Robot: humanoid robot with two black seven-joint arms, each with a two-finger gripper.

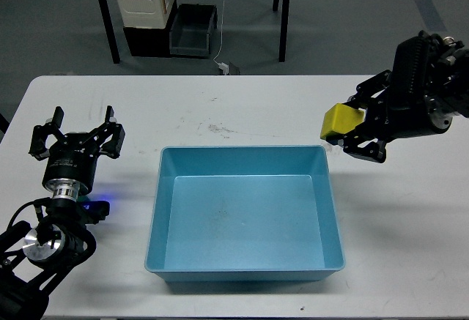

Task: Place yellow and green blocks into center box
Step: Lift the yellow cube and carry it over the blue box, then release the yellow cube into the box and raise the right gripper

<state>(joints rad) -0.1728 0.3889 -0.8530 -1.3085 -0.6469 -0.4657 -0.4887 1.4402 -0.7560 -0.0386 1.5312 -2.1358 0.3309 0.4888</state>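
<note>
My right gripper (350,126) is shut on the yellow block (341,121) and holds it in the air just beyond the back right corner of the blue center box (245,270). The box stands empty in the middle of the white table (242,108). My left gripper (78,131) is open and empty, held roughly level at the table's left side. No green block is in view.
Beyond the table's far edge, on the floor, stand a white container (144,1) and a dark bin (193,28), between black table legs (105,14).
</note>
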